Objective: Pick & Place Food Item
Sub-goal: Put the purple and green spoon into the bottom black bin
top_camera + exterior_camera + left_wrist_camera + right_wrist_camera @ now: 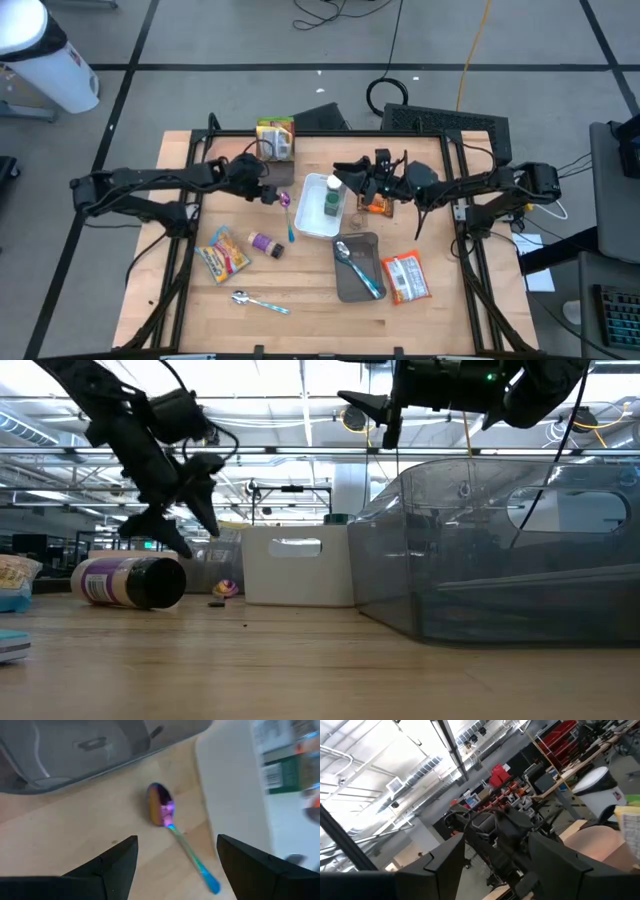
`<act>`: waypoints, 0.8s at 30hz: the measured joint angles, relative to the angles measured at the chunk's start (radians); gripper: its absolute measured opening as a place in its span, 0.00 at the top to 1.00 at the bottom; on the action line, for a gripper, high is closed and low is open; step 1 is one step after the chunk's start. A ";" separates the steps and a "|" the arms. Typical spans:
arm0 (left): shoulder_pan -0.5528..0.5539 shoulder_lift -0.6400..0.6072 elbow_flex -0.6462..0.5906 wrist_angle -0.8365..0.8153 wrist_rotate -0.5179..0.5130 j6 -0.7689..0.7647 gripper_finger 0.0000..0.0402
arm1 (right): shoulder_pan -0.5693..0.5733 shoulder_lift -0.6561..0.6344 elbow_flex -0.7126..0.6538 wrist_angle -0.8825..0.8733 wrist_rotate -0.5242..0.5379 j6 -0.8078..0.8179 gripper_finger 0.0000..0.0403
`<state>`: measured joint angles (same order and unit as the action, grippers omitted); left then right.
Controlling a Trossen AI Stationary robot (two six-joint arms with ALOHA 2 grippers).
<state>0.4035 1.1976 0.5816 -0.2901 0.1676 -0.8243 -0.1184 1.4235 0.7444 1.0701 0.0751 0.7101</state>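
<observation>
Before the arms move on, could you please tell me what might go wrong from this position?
1. The open left gripper hovers over the iridescent spoon, which lies close beside the white bin; closing could nudge the bin or miss the thin handle.
2. The right gripper, also open, hangs above the bin holding a green bottle; descending might tip it.

Grey floor (230, 40) crossed by dark tape lines, cables (390, 40) trailing over it; bright ceiling strip lights (300, 380) above red shelving (560, 737)

Spoon (172, 827) on table just ahead of left gripper (176, 865), white bin (227, 795) beside it, bottle (332, 203) inside.
</observation>
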 joint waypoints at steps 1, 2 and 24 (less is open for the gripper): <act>0.005 0.019 0.000 0.004 0.007 0.017 0.32 | 0.000 0.000 0.000 -0.002 0.001 0.000 0.47; 0.007 0.037 0.000 0.011 0.010 0.033 0.32 | 0.000 0.000 0.000 -0.004 0.002 -0.002 0.47; 0.011 0.256 0.000 0.254 -0.038 0.109 0.32 | 0.000 0.000 0.000 -0.006 0.001 -0.015 0.47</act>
<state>0.4149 1.4540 0.5819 -0.0366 0.1294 -0.7150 -0.1181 1.4235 0.7444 1.0641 0.0765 0.6952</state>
